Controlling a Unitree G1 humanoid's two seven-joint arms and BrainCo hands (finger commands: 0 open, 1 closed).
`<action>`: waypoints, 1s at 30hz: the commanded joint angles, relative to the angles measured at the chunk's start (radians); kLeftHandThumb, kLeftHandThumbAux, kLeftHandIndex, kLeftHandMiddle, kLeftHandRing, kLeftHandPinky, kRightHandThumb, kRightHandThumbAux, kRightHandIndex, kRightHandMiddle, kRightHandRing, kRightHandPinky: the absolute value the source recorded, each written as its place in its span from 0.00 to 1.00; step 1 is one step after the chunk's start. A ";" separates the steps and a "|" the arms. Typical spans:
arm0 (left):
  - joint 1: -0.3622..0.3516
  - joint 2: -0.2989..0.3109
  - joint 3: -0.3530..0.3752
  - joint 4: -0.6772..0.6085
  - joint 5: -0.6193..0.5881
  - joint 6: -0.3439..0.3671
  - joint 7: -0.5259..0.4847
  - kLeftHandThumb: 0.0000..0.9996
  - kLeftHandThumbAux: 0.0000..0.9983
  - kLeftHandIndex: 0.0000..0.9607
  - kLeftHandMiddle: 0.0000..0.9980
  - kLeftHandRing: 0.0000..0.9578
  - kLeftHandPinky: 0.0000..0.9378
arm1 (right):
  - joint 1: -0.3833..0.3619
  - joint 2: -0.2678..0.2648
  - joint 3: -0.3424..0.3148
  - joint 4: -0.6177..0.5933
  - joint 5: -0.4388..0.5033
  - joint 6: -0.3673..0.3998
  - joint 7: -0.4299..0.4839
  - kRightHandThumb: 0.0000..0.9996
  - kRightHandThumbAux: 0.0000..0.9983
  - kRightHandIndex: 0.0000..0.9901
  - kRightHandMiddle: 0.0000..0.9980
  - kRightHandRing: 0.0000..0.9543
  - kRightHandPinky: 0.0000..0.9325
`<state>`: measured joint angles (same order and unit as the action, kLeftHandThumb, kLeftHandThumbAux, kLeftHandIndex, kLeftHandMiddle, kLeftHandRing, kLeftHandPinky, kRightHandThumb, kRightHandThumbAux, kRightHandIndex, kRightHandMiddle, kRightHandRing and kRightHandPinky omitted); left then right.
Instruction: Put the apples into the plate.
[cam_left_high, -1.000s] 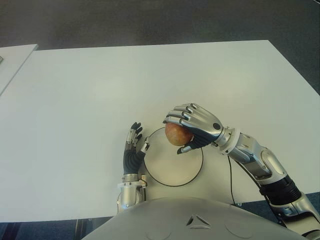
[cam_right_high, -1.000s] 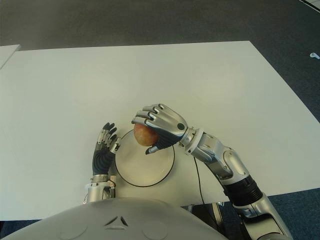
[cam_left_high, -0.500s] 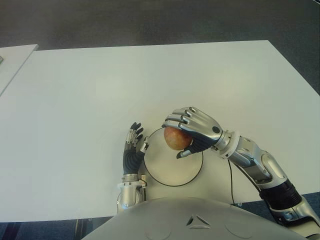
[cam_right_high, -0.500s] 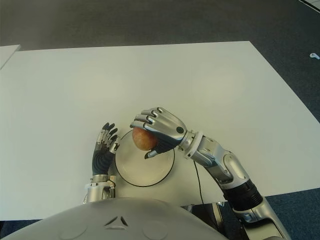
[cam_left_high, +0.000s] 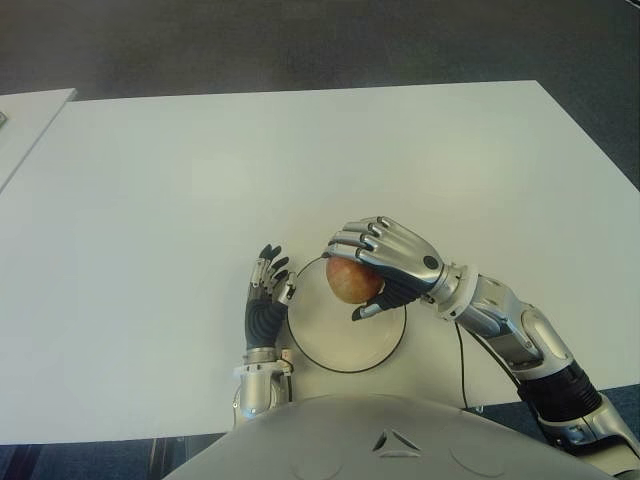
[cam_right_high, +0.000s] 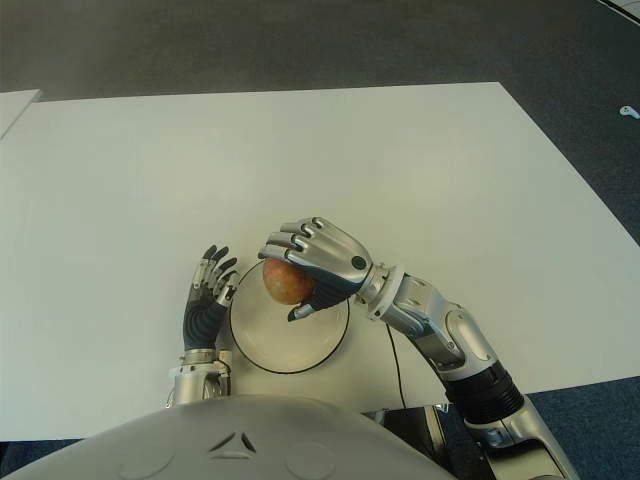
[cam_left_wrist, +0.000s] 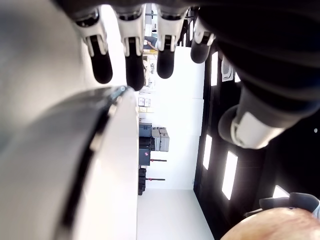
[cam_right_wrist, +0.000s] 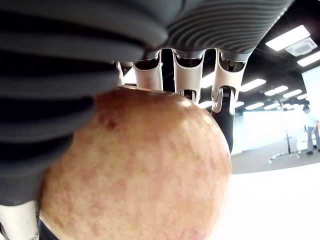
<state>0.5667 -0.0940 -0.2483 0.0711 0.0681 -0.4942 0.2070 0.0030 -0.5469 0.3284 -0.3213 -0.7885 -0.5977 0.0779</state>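
Fingers (cam_right_wrist: 223, 107) of the right hand (cam_left_high: 385, 262) are curling over a reddish-yellow apple (cam_left_high: 352, 281), with the thumb pressing in from the near side, so the fruit is sitting clamped in the palm. The right wrist view is showing the apple (cam_right_wrist: 135, 170) filling most of the frame, the fingertips wrapping round its far side. The apple is hanging over the far part of a round white plate (cam_left_high: 340, 345) with a dark rim, and whether it is touching the plate's surface cannot be told. The right forearm is reaching in from the robot's right, crossing the near edge of the white table (cam_left_high: 180, 180), and a thin dark cable (cam_left_high: 461, 355) is trailing over the tabletop beneath it.

The left hand (cam_left_high: 267, 296) is showing just beside the plate's left rim, its fingers extending straight and slightly spread, gripping nothing. The plate is sitting near the table's near edge, directly in front of the robot's torso (cam_left_high: 390, 440).
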 joint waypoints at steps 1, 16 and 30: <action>0.029 -0.040 -0.023 0.003 -0.016 0.063 -0.012 0.10 0.56 0.04 0.14 0.25 0.34 | -0.001 0.003 -0.005 -0.009 0.015 -0.002 0.021 0.71 0.72 0.44 0.83 0.86 0.82; 0.028 0.017 -0.028 -0.007 0.065 0.024 -0.014 0.07 0.58 0.02 0.14 0.22 0.27 | -0.020 -0.036 0.017 -0.039 0.060 0.004 0.187 0.16 0.45 0.08 0.08 0.07 0.08; 0.017 0.001 -0.017 -0.001 0.016 0.019 -0.050 0.03 0.55 0.00 0.11 0.17 0.22 | -0.054 -0.049 0.017 -0.011 0.092 -0.047 0.224 0.02 0.30 0.00 0.00 0.00 0.00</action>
<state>0.5811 -0.0818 -0.2678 0.0475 0.0936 -0.4911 0.1674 -0.0345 -0.5937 0.3431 -0.3512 -0.7110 -0.6265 0.2994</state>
